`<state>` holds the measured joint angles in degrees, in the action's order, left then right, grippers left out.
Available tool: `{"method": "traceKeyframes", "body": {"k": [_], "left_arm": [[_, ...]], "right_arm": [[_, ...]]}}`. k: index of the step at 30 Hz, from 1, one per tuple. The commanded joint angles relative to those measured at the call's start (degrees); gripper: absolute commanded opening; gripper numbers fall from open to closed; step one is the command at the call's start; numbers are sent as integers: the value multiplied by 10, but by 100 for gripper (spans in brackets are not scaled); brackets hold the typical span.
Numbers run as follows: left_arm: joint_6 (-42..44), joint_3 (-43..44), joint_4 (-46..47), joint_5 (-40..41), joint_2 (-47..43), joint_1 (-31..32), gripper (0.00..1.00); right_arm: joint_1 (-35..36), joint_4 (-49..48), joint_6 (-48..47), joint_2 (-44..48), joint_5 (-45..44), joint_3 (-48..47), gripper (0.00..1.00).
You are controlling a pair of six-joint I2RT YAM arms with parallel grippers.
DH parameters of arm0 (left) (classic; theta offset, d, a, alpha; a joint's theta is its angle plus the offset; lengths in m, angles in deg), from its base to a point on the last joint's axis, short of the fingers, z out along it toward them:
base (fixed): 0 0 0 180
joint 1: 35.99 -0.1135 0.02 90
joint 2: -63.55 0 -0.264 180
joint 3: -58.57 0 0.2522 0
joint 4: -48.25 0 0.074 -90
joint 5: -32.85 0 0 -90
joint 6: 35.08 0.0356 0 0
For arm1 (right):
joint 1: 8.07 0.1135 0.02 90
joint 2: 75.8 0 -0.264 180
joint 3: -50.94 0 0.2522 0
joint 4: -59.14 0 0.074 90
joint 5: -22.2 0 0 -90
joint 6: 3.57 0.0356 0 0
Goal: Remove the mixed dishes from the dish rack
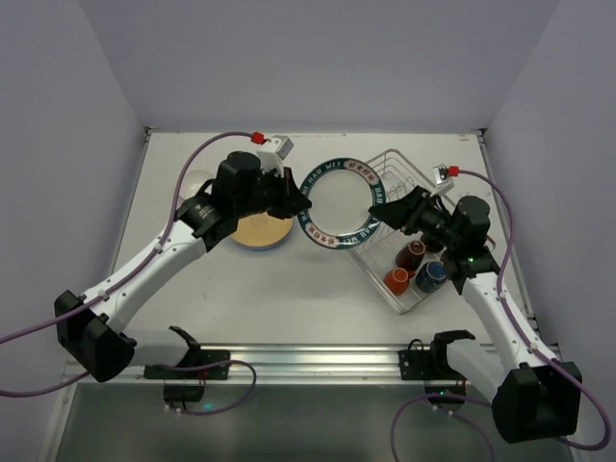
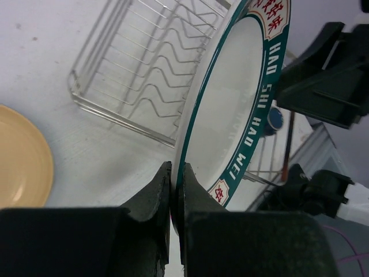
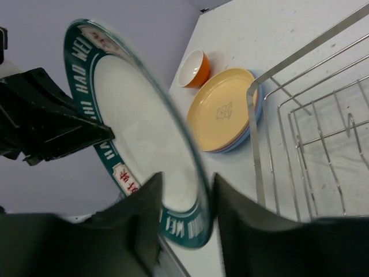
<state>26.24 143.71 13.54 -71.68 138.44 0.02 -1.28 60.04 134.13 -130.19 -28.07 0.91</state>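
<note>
Grips patterned plate point(image 2: 230, 104) by one rim in left gripper point(image 2: 174, 179), jaws pinched shut. Straddles opposite rim with right gripper point(image 3: 187, 187), jaws apart. Holds plate in air just beside dish rack point(image 2: 144, 75).

Unloaded: one orange bowl point(image 3: 193, 68); one stack topped by tan plate point(image 3: 225, 109).

Remaining in rack, visible: brown mug point(image 1: 410, 256), orange mug point(image 1: 397, 280), blue mug point(image 1: 430, 276).

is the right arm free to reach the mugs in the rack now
Probably, once it backs off: the right end effector straddles the plate rim, jaws parted, the left end effector clamping it. The mugs sit uncovered close by.
</note>
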Motion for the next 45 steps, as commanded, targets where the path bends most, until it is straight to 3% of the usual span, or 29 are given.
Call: {"method": "traceKeyframes", "body": {"k": [1, 3, 4, 5, 7, 13, 16, 18, 25, 28, 39, 43, 45], "left_arm": [[0, -13, 11, 138, -23, -11, 0], [-24, -22, 10, 161, -47, -23, 0], [-33, -30, 19, 151, -57, -62, 0], [-43, -51, 25, 104, -77, -87, 0], [-66, -71, 40, 56, -92, -174, 0], [-100, -127, 42, 2, -88, -324, 0], [-118, -176, 75, -76, -49, -396, 0], [-118, -202, 86, -96, -30, -416, 0], [-131, -272, 142, -121, -22, -417, 0], [-138, -282, 158, -131, -13, -416, 0], [-148, -288, 187, -136, 40, -394, 1], [-146, -279, 177, -98, 43, -367, 10], [-142, -273, 163, -90, 46, -356, 25]], "right_arm": [[6, -44, 20, 3, 28, -13, 52], [5, -17, -8, 1, 38, -28, 69], [5, 4, -21, 4, 25, -35, 93], [5, 20, -31, 9, 14, -40, 99], [5, 70, -66, 30, -22, -52, 99], [5, 176, -125, 84, -91, -71, 99], [5, 202, -139, 116, -102, -67, 99], [5, 226, -156, 138, -109, -68, 99], [5, 269, -196, 180, -110, -63, 99], [5, 273, -214, 176, -70, -63, 99], [5, 277, -233, 173, -58, -54, 99], [5, 282, -240, 180, -56, -51, 99], [5, 283, -241, 184, -55, -50, 99]]}}
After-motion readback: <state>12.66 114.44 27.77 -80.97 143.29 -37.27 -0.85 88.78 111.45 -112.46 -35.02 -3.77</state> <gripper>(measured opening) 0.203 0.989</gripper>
